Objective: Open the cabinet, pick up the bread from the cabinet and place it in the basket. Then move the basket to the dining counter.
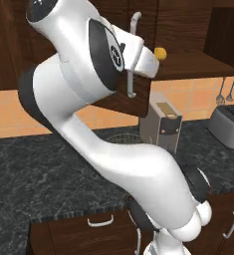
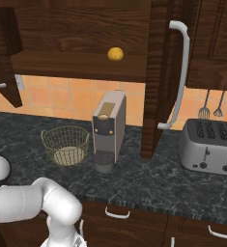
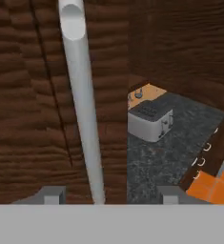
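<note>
I see the large dark brown wood-grain cabinet [image 2: 86, 34] standing open, its right door [image 2: 158, 77] swung out edge-on with a long silver bar handle [image 2: 180, 77]. Below runs the black speckled stone worktop [image 2: 148, 178], with free surface in front of the appliances. A grey boxy coffee machine [image 2: 109, 128] stands just right of the round golden wire-mesh basket [image 2: 65, 144], which sits on the worktop with a solid beige bottom. A brushed-metal toaster [image 2: 209, 147] sits at the right. The small rounded yellow-orange bread [image 2: 115, 53] rests on the cabinet's wooden shelf. In the hand view the gripper [image 3: 106, 195] has its fingertips apart, the smooth handle bar between them, unclamped. I can read no writing.
</note>
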{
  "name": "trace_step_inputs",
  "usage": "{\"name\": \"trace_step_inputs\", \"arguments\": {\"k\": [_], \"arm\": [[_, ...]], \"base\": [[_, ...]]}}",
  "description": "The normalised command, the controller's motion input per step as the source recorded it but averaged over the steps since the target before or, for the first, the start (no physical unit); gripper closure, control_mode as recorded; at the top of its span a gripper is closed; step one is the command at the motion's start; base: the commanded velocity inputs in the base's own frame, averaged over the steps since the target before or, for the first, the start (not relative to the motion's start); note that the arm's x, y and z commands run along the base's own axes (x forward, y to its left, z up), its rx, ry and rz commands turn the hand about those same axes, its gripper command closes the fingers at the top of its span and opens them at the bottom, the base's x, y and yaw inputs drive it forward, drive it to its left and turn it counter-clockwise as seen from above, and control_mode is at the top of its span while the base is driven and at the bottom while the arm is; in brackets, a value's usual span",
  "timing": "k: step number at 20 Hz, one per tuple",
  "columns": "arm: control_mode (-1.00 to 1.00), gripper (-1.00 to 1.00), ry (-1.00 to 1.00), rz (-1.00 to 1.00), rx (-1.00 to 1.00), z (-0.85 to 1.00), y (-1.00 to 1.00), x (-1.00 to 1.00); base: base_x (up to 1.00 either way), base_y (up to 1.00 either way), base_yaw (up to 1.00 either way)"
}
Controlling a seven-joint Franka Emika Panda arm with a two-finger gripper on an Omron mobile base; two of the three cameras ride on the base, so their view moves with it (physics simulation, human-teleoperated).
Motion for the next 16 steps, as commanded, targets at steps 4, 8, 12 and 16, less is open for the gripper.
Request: {"name": "trace_step_inputs", "arguments": {"k": [4,8,12,16], "arm": [[-1.00,-1.00,-0.01,0.34,0.67,-0.14,-0.97,-0.61],[-1.00,-1.00,0.02,0.36,0.53,0.00,-0.77,-0.37],[-1.00,-1.00,0.03,0.13,0.17,0.00,-0.39,-0.31],[-1.00,-1.00,0.08,-0.07,-0.01,0.00,0.03,-0.53]], "base": [[0.00,0.00,0.00],[0.00,0.00,0.00],[0.00,0.00,0.00],[0.00,0.00,0.00]]}}
